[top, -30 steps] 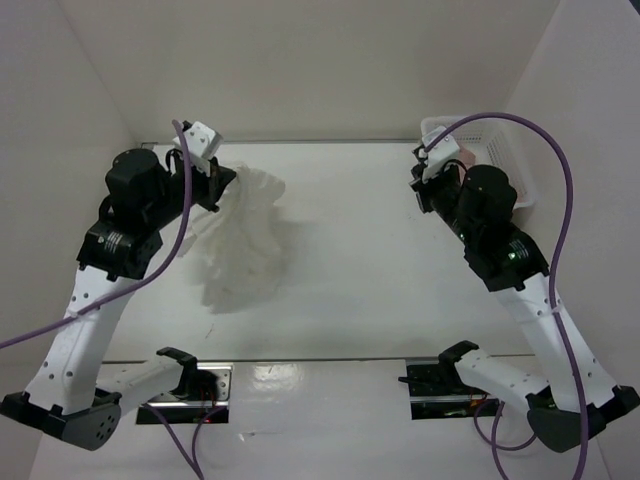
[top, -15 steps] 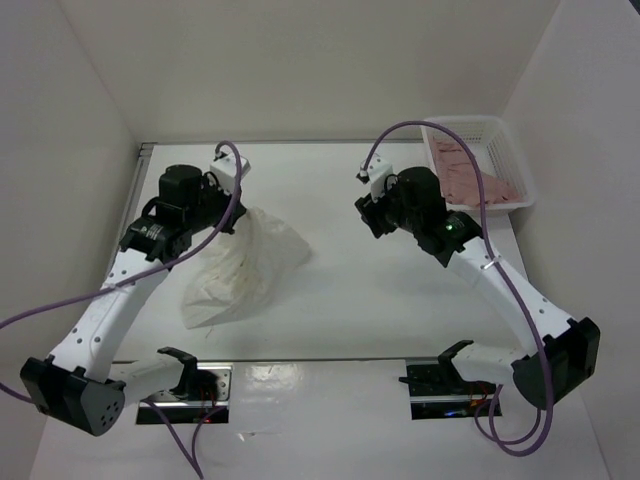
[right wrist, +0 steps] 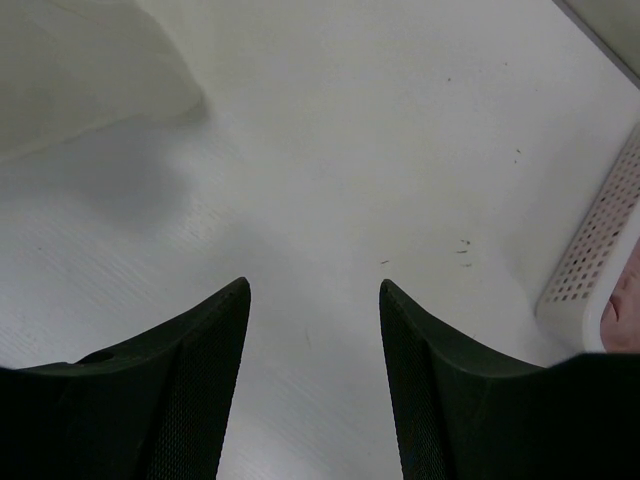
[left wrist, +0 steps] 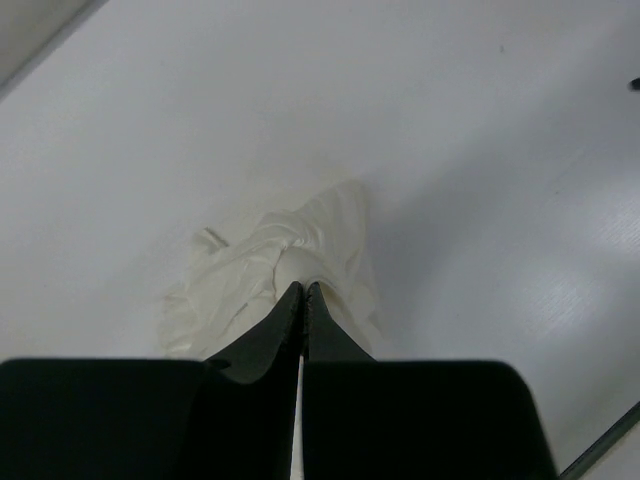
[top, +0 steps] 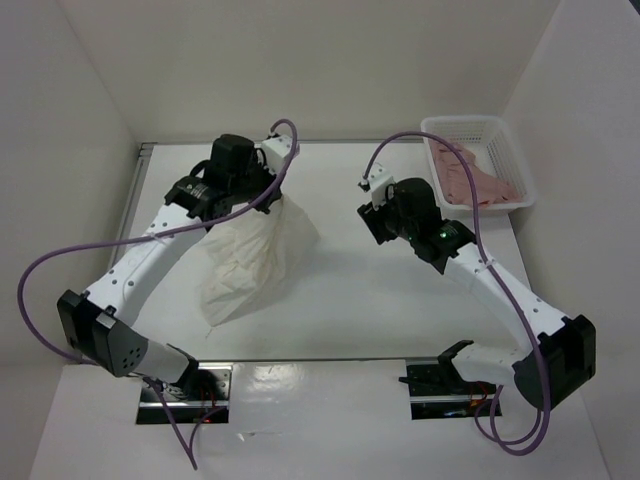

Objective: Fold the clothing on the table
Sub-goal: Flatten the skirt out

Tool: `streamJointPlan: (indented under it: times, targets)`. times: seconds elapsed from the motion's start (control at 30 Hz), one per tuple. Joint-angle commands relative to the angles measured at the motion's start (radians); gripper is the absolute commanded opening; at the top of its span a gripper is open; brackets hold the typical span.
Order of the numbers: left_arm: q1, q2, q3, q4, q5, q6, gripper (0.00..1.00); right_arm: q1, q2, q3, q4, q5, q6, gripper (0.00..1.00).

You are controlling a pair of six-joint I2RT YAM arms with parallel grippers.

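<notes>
While in the pinch of the left claw, clothing lengthwise downward, hem near-left; right claw spread.

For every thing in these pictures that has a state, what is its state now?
white garment: pinched at one end, lifted, hanging crumpled, not folded
left pincer: shut on the white garment
right pincer: open, holding nothing
basket: upright, holds a pink garment
pink garment: lying loose inside the basket

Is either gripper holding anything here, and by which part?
The left gripper pinches the white clothing at its bunched top; the right gripper is open and empty.
</notes>
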Motion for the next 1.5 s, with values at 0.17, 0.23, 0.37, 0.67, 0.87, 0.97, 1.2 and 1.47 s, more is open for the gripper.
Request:
streamJointPlan:
  times: [0.17,0.23,0.37,0.67,0.87,0.97,1.2,1.47]
  targets:
    - [-0.058,0.022,0.322,-0.046,0.015,0.025,0.00,-0.022,-0.038,-0.001,0.086,0.039,0.034,0.59]
    - [-0.058,0.031,0.410,-0.062,0.028,0.015,0.00,-0.022,-0.047,-0.010,0.095,0.039,0.034,0.59]
    - [-0.058,0.050,0.468,-0.086,0.047,0.006,0.00,-0.031,-0.056,-0.010,0.095,0.039,0.034,0.59]
    - [-0.047,-0.113,-0.071,0.093,-0.125,0.017,0.00,-0.031,-0.037,-0.019,0.086,-0.005,0.034,0.59]
    - [-0.010,-0.104,-0.272,0.113,-0.148,0.017,0.00,-0.031,-0.001,0.001,0.055,-0.039,0.034,0.63]
    - [-0.001,-0.104,-0.346,0.122,-0.159,0.026,0.00,-0.031,-0.001,0.001,0.046,-0.064,0.011,0.63]
    - [0.051,-0.076,-0.398,0.122,-0.116,0.006,0.00,0.148,0.075,-0.010,0.008,-0.044,-0.040,0.63]
    - [0.158,0.008,-0.398,0.122,-0.084,-0.026,0.00,0.365,0.203,-0.021,0.006,0.129,-0.077,0.63]
